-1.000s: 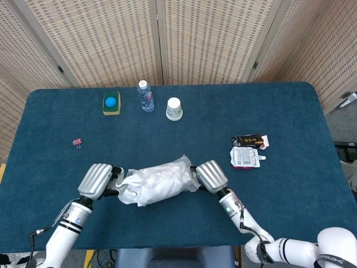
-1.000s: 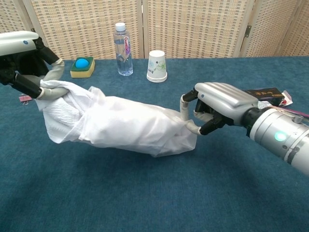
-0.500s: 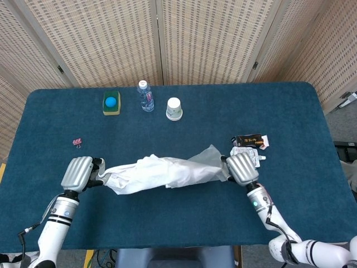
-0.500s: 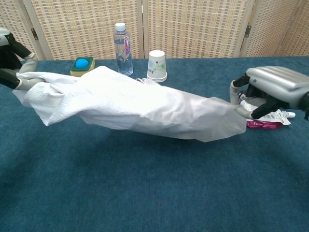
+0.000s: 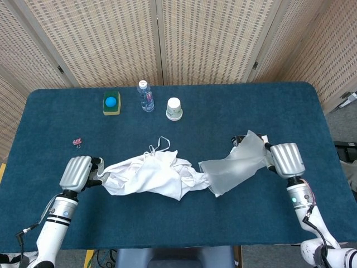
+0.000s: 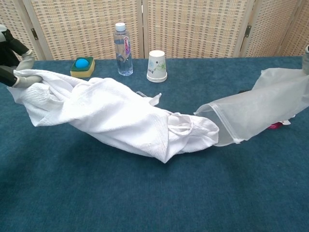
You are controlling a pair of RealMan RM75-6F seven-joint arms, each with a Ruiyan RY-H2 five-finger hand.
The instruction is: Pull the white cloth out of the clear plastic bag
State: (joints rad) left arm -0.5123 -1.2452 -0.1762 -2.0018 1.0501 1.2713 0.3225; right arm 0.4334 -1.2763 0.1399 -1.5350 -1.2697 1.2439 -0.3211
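The white cloth (image 5: 150,174) (image 6: 111,113) lies spread across the middle of the table, almost wholly outside the clear plastic bag (image 5: 234,166) (image 6: 260,113); only its right tip lies at the bag's open mouth. My left hand (image 5: 78,173) (image 6: 14,60) grips the cloth's left end at the table's left. My right hand (image 5: 285,159) holds the bag's far end, lifted off the table at the right. In the chest view only a sliver of that hand shows at the right edge.
A water bottle (image 5: 146,96), an upturned paper cup (image 5: 174,109) and a yellow-green sponge with a blue ball (image 5: 111,103) stand at the back. A small pink clip (image 5: 77,142) lies at the left. Snack packets (image 5: 248,139) sit behind the bag.
My right hand has moved further right with the bag, which has slid off the cloth. The cloth is still held at its left end by my left hand. My left hand has moved a little left.
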